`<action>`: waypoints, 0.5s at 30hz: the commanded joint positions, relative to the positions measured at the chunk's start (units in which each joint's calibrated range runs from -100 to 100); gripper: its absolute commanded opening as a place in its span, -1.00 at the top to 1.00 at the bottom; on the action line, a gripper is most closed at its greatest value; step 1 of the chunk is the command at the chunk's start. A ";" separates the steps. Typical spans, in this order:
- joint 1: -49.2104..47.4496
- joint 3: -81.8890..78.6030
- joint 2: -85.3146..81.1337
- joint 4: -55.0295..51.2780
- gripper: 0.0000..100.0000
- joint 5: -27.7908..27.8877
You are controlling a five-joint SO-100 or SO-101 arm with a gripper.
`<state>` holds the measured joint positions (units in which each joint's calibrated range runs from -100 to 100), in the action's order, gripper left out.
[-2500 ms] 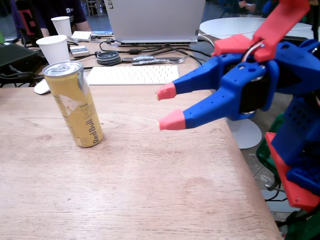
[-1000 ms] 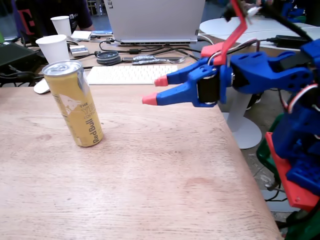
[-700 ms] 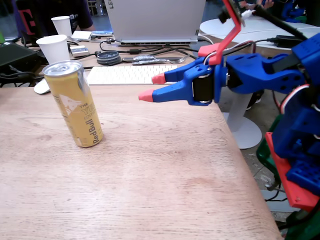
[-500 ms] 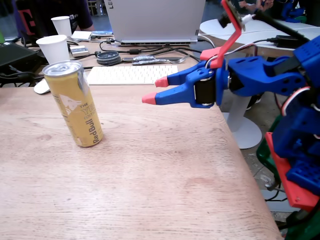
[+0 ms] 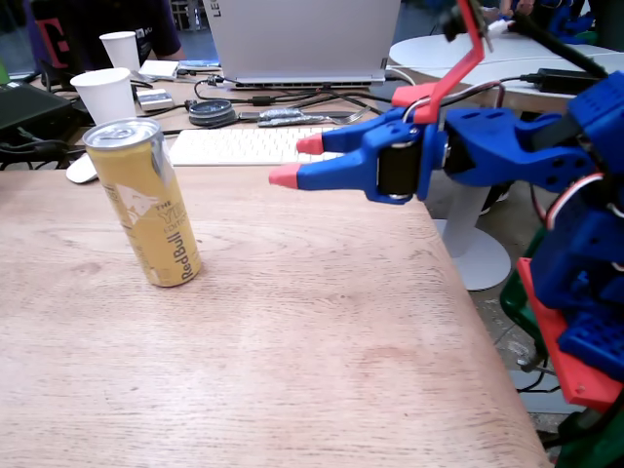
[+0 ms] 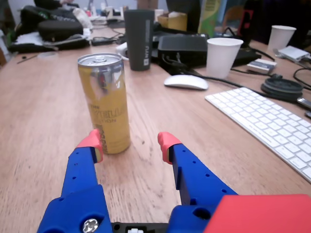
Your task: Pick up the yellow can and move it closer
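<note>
The yellow can (image 5: 146,203) stands upright on the wooden table (image 5: 292,351) at the left of the fixed view, its silver top up and dark grey lettering down its side. My blue gripper (image 5: 297,161) with red fingertips hangs above the table to the can's right, open and empty, well apart from it. In the wrist view the can (image 6: 107,109) stands just ahead of the left fingertip (image 6: 92,141), and the gripper (image 6: 130,143) points slightly to the can's right.
A white keyboard (image 5: 244,146), a white mouse (image 6: 185,81), two white paper cups (image 5: 105,95) (image 5: 120,49), a laptop (image 5: 302,39) and cables lie behind the can. A dark tumbler (image 6: 139,39) stands farther back. The table's right edge (image 5: 478,322) drops off below the arm.
</note>
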<state>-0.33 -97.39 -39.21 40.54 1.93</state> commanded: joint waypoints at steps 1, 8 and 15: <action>0.50 -0.26 4.14 5.44 0.48 -0.34; 1.34 15.22 23.78 5.52 0.48 -0.44; -0.86 38.06 46.42 11.60 0.24 -0.49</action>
<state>-0.89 -67.00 1.17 48.07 1.54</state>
